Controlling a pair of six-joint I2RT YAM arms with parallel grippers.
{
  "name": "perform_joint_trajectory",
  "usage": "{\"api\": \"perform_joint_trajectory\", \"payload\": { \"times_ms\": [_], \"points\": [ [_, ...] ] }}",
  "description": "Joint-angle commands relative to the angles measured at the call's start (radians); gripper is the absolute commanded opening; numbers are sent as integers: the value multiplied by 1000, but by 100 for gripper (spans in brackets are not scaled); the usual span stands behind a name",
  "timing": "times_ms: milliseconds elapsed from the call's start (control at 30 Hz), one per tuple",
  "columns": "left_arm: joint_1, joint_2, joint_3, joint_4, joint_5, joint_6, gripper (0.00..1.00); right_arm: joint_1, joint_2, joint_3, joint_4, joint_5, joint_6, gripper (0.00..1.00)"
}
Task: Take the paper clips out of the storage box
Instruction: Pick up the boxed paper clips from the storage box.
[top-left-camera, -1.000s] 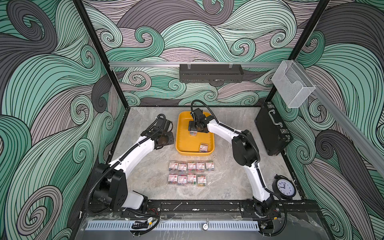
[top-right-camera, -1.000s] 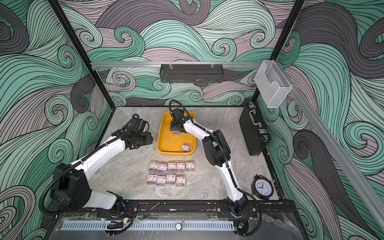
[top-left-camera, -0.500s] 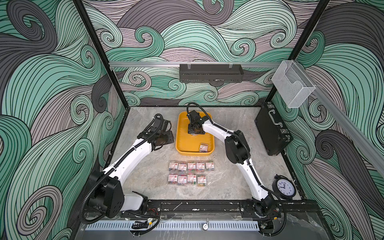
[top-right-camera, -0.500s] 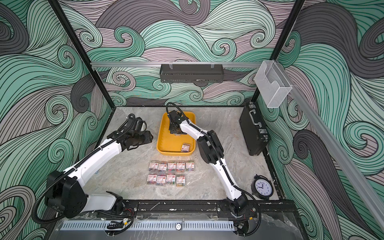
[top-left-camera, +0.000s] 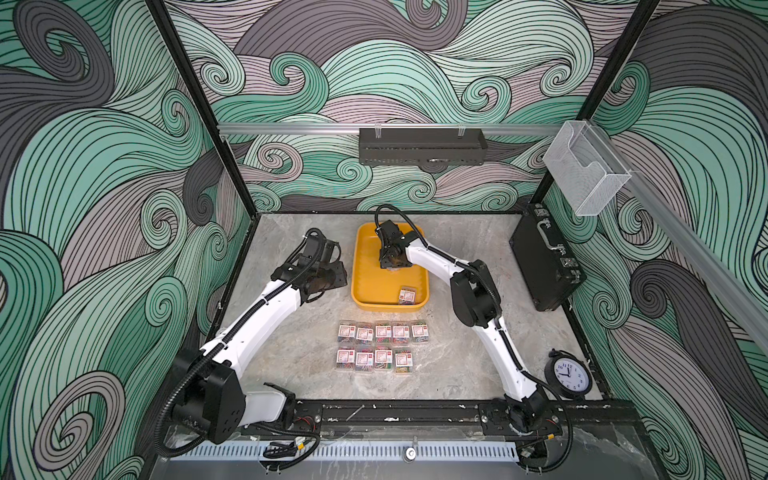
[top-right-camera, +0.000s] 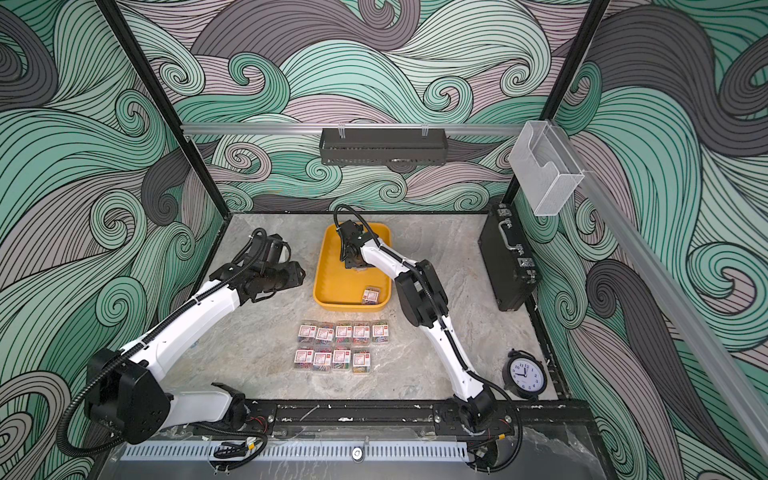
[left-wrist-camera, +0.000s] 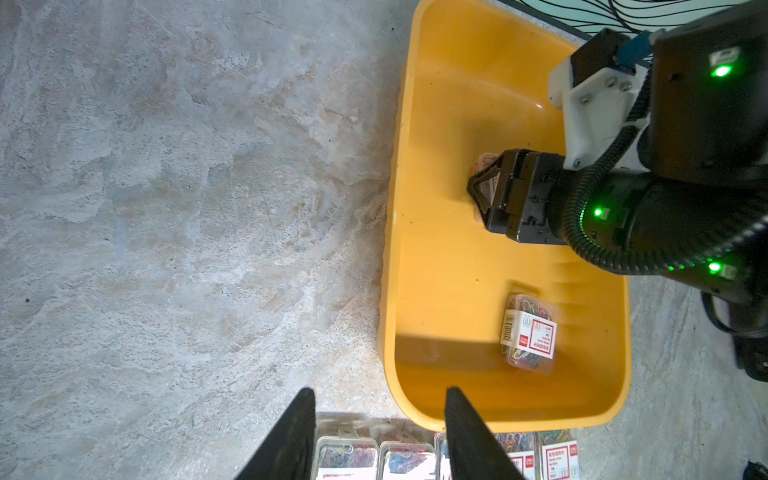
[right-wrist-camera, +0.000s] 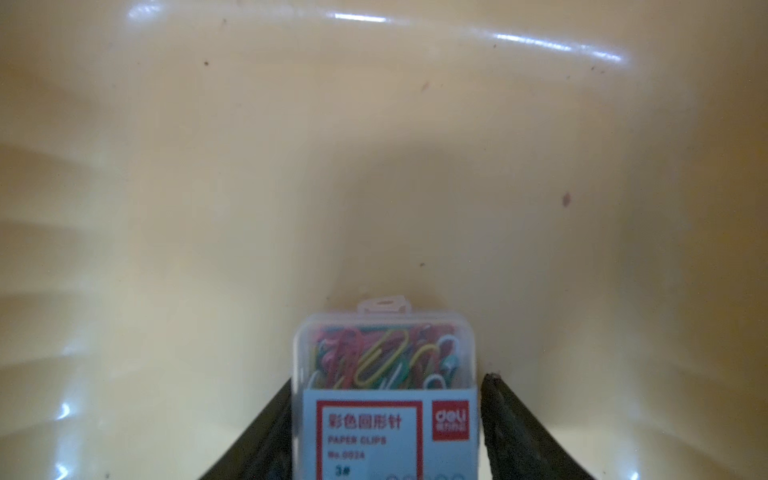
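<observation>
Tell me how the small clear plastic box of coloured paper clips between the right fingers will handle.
Probably stiff: the clear plastic clip box has a moulded shell. Likely slippery: its walls look smooth. Lying flat on the yellow plastic tray, it should not roll, though loose clips inside may shift.

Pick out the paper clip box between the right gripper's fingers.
The mid-tray box, straddled by the right gripper; the other tray box lies free in a corner of the yellow tray.
</observation>
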Motion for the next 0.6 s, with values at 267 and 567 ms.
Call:
{"api": "perform_joint_trajectory", "payload": {
  "times_ms": [267,567],
  "points": [
    [2,9,11,-14,41,-9,50,-2,-110,-37,-33,4,-65,54],
    [2,20,17,-2,53,-15,50,26,-435,-323,39,15,-75,53]
  ]
}}
